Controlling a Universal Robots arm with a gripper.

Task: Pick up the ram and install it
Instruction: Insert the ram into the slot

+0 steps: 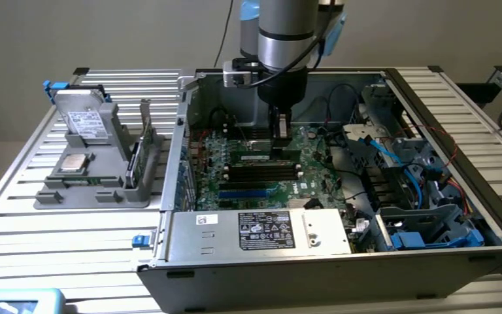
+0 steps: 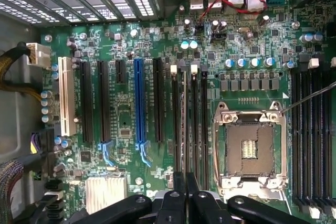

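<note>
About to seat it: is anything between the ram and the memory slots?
Nothing visible. The gripper holds the ram edge-on right over the black memory slots, beside the CPU socket.

One ram (image 2: 184,124), one motherboard (image 2: 126,51), one case (image 1: 321,275) — one processor socket (image 2: 251,148).

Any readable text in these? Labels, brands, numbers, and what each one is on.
Nothing reads for certain.
Black label on the power supply: print too small to read.
White sticker beside it: too small to read.
Label on the drive, at the exterior view's left: blurred.
Pale label on the ram: unreadable.
White print on the motherboard: too small to read.
</note>
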